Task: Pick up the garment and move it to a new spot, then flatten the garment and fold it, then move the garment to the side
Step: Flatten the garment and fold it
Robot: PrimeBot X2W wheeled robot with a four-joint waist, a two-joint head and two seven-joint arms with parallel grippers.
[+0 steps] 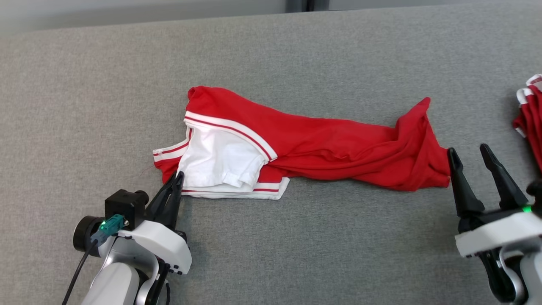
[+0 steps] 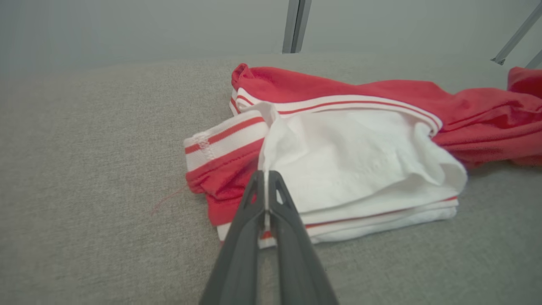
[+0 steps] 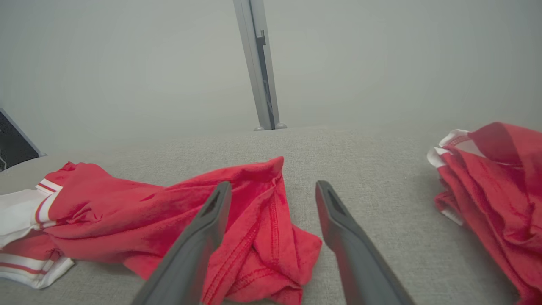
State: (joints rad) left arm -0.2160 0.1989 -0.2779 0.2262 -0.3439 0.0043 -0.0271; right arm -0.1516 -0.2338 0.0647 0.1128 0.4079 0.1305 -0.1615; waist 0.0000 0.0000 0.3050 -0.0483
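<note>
A red garment (image 1: 322, 144) with white striped trim and a white lining lies crumpled lengthwise across the grey padded table. At its left end my left gripper (image 1: 179, 176) is shut on a pinch of the white lining; the left wrist view shows the lining fabric (image 2: 360, 156) drawn up between the closed fingers of that gripper (image 2: 266, 176). My right gripper (image 1: 469, 152) stands open just off the garment's right end, its left finger beside the red hem. In the right wrist view this gripper (image 3: 273, 188) has the bunched red hem (image 3: 262, 237) lying partly between its fingers, untouched.
A second red and white garment (image 1: 531, 114) is piled at the table's right edge, also seen as a pile (image 3: 495, 186) right of my right gripper. The grey padded table (image 1: 271, 254) stretches wide in front and behind. A metal post (image 3: 260, 63) rises beyond the far edge.
</note>
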